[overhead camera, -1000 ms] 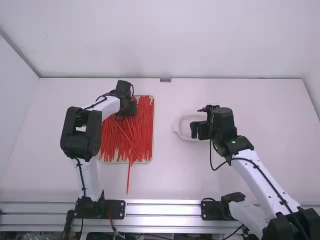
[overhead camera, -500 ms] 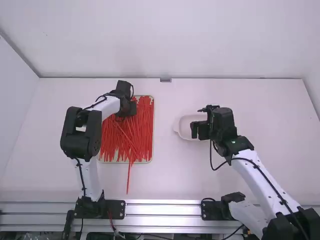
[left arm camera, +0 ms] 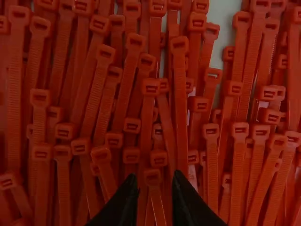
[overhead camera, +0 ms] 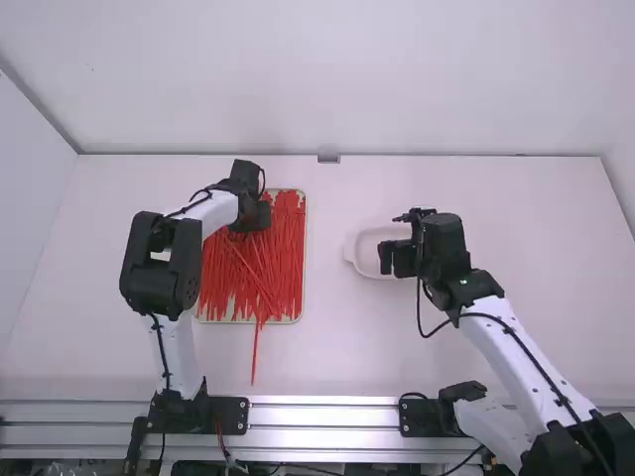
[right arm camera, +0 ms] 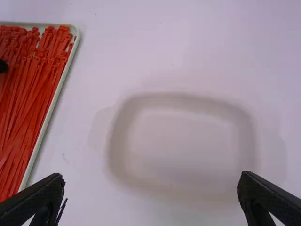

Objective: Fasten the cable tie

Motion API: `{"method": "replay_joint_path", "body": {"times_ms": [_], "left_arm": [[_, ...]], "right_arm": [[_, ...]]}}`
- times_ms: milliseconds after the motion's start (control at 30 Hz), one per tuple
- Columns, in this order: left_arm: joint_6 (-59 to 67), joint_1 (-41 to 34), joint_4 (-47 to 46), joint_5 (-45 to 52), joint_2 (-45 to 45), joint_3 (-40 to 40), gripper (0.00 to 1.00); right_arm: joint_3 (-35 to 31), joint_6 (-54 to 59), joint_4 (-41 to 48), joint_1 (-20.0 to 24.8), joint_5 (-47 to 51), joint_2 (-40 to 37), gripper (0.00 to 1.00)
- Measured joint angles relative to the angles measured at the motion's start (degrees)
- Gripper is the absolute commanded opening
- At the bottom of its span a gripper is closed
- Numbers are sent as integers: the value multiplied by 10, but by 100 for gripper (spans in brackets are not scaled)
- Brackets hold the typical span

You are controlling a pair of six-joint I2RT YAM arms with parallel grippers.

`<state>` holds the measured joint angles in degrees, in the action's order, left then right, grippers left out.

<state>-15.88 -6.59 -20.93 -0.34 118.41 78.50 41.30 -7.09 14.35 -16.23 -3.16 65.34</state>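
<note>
Amid cable ties (left arm camera: 94, 99), left gripper (left arm camera: 154, 176) barely parted, straddling one

robotics lab bench cell. plain white table (overhead camera: 446, 198) boxed in by bare white walls (overhead camera: 298, 69). two white-and-black robot arms, left arm (overhead camera: 159, 263) and right arm (overhead camera: 506, 337), fixed on black base plates (overhead camera: 198, 414) to aluminium rail (overhead camera: 317, 412) along front edge. black wiring (overhead camera: 419, 307) looped along arms. bulk red cable ties (overhead camera: 263, 263) heaped in tray (overhead camera: 302, 297).
</note>
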Motion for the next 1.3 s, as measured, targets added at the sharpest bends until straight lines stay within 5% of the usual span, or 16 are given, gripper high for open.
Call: {"method": "replay_joint_path", "body": {"times_ms": [1300], "left_arm": [[-6, 0, 15, 0, 0, 0, 21]], "right_arm": [[0, 0, 2, -9, 0, 0, 98]]}}
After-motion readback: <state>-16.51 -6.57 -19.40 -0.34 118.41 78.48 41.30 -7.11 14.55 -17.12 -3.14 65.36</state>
